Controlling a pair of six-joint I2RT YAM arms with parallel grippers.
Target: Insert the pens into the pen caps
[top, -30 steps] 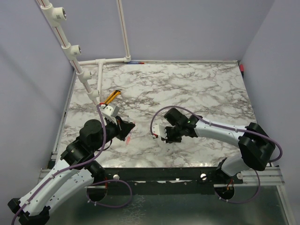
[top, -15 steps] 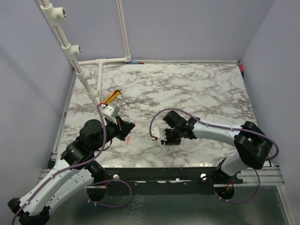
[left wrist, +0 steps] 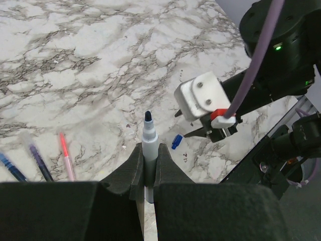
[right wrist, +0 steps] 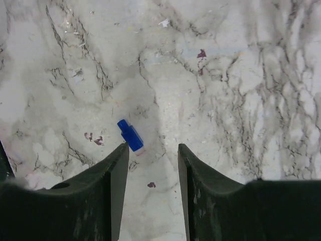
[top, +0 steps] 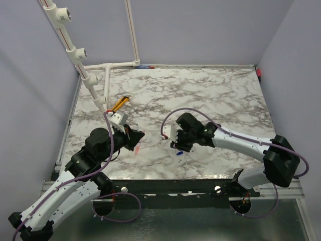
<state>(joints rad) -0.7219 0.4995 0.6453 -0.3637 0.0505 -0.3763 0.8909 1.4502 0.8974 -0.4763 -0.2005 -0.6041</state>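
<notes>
While the left gripper point(left wrist: 149, 158) clamped a whitish pen point(left wrist: 148, 131), blue tip outward, the right gripper point(right wrist: 153, 149) stood open above the table point(right wrist: 235, 75), a blue cap point(right wrist: 130, 135) lying just beside one finger point(right wrist: 113, 173).

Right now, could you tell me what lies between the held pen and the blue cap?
Nothing but bare marble, as the left wrist view shows: the cap lies clear of the pen.
</notes>
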